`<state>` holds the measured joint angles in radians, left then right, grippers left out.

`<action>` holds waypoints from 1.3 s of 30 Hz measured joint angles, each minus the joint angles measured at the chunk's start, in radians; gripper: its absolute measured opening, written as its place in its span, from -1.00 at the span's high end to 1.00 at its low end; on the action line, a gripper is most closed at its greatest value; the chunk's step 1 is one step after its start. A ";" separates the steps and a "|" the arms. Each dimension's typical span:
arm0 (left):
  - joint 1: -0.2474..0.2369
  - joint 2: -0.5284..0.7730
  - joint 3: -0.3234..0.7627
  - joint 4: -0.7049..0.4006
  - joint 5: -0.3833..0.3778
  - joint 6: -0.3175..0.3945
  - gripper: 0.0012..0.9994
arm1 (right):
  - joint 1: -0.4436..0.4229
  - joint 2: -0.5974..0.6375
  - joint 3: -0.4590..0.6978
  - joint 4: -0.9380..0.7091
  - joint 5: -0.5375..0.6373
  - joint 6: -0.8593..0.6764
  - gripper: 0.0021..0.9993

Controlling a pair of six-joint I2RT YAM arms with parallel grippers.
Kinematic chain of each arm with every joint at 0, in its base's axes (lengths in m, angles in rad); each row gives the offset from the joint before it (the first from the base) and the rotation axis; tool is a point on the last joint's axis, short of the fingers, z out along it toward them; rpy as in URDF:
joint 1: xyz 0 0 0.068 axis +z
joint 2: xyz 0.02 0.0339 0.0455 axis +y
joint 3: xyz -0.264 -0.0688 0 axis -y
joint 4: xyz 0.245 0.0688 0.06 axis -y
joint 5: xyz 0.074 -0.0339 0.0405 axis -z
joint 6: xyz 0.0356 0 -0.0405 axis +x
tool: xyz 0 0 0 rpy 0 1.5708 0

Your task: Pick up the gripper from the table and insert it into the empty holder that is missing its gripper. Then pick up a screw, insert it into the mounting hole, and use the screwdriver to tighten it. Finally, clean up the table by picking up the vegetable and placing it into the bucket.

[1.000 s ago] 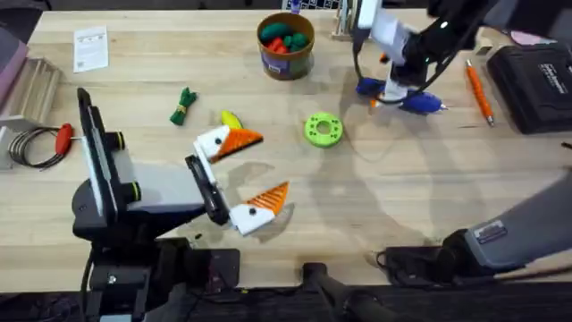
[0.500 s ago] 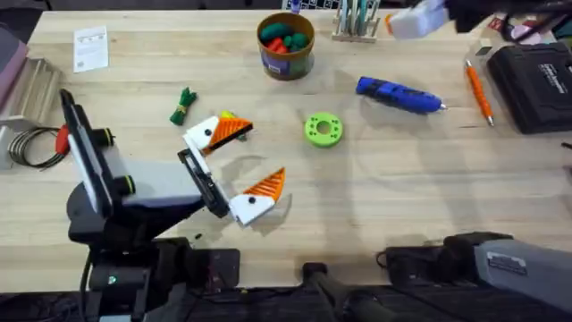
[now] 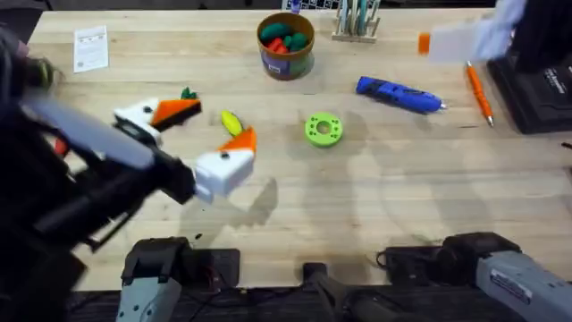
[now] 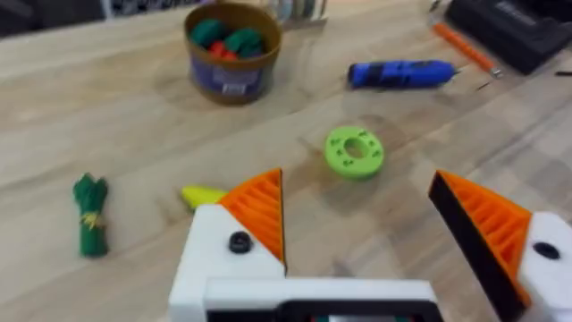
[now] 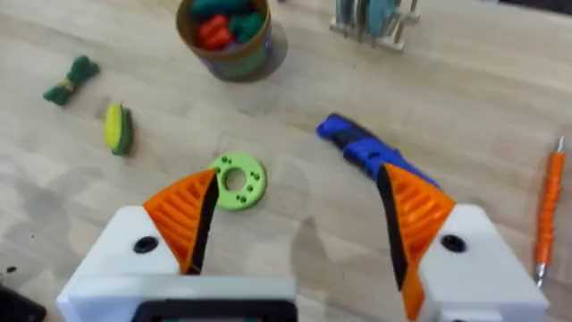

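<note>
Lying flat, chunky blue screwdriver (image 3: pixel 399 95); left claw (image 4: pixel 375 237) and right claw (image 5: pixel 299 224) spread wide.

Left gripper (image 3: pixel 192 143) spread open above table (image 3: pixel 357 224), beside yellow vegetable (image 3: pixel 231 121) and green vegetable (image 3: pixel 187 93). Screwdriver (image 3: pixel 399 95) lies flat right of green disc (image 3: pixel 323 129); bucket (image 3: pixel 285 46) upright at far edge, holding red and green pieces. Right gripper (image 3: pixel 460 40) blurred, far right.
</note>
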<state>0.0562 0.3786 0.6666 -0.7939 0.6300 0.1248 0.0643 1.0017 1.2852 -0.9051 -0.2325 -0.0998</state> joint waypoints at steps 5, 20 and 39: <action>0.000 0.208 0.178 -0.154 -0.119 0.017 -0.97 | 0.000 -0.120 -0.200 0.022 0.003 0.025 -0.97; -0.005 0.450 0.281 -0.183 -0.316 -0.048 -0.97 | 0.000 -0.321 -0.443 0.034 0.008 0.041 -0.97; -0.310 1.085 0.484 -0.247 -0.712 -0.769 -0.97 | 0.000 -0.321 -0.443 0.036 0.011 0.044 -0.97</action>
<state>-0.2539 1.4633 1.1507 -1.0409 -0.0824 -0.6437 0.0643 0.6807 0.8421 -0.8691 -0.2218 -0.0555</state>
